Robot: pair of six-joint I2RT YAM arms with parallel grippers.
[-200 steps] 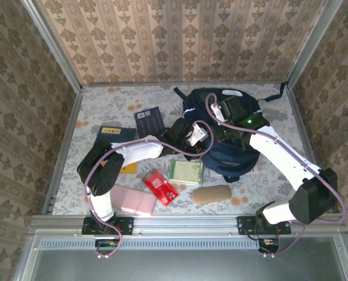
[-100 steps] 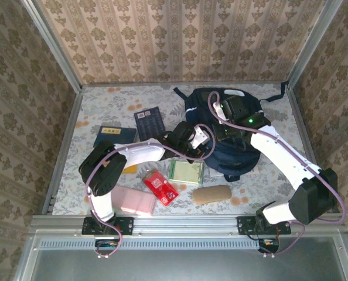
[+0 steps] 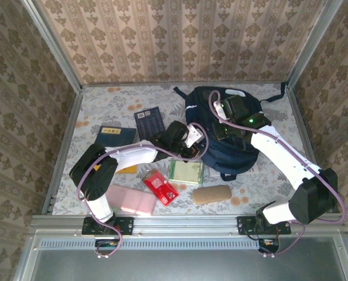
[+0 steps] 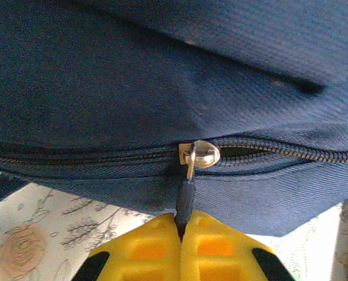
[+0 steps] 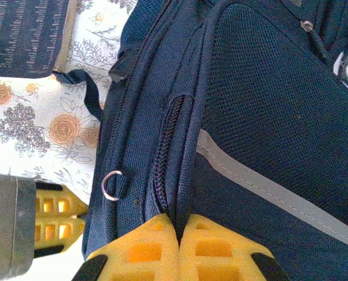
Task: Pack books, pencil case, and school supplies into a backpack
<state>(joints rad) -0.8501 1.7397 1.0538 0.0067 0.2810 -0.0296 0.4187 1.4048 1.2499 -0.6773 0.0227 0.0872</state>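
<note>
Now, left side first. My left arm rises from its base at the near edge, elbow folded out to the left, white forearm running right, low over the tabletop (image 3: 103, 105) and across the orange-yellow book (image 3: 129, 169). My left hand (image 4: 183, 234) is at the near-left edge of the backpack (image 3: 232, 158), yellow fingers pressed together on the dark zip pull (image 4: 187, 181). The pull hangs from a silver slider (image 4: 201, 154); the zip teeth are meshed to the left of the slider and slightly parted to its right.

Loose items lie on the tabletop outside the backpack:
- pink flat case (image 3: 130, 200), near edge
- blue book (image 3: 111, 136) and navy book (image 3: 149, 122), side by side beyond my forearm
- red packet (image 3: 160, 185), just beside the pale green pad (image 3: 186, 171)
- tan oblong case (image 3: 212, 194), near edge, right of the packet

The backpack lies in the far right part of the tabletop.

My right arm bends at the elbow near the right wall, forearm reaching back left over the backpack, wrist tipped down. My right hand (image 5: 178, 231) is closed, pinching a fold of navy fabric beside a pocket zip; a grey stripe (image 5: 262, 187) runs to its right.
</note>
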